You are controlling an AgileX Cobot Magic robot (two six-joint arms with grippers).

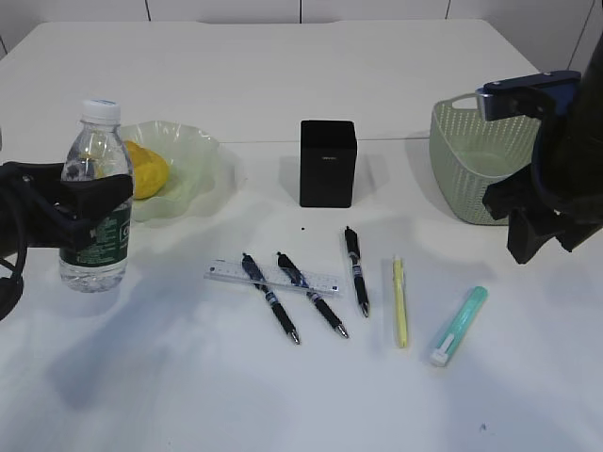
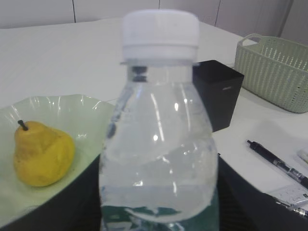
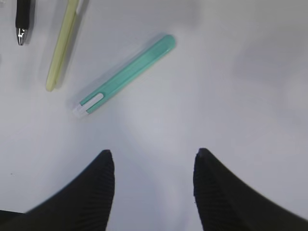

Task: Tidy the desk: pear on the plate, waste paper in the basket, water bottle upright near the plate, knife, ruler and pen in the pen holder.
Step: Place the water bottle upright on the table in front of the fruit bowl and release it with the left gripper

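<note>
The water bottle (image 1: 94, 202) is held upright above the desk (image 1: 283, 395), just left of the plate (image 1: 193, 160). My left gripper (image 1: 89, 202) is shut on it, with dark fingers (image 2: 72, 202) pressed to both sides. The pear (image 1: 146, 169) lies on the plate. The ruler (image 1: 273, 278) lies flat under two black pens (image 1: 271, 297). A third black pen (image 1: 356, 271), a yellow pen (image 1: 399, 301) and the teal knife (image 1: 460, 325) lie to their right. The black pen holder (image 1: 328, 162) stands behind them. My right gripper (image 3: 153, 156) hangs open above bare desk near the knife (image 3: 126, 73). No waste paper shows.
The sage-green basket (image 1: 471, 160) stands at the right rear, partly behind my right arm (image 1: 556, 169). The front strip of the desk, below the pens, is bare white surface.
</note>
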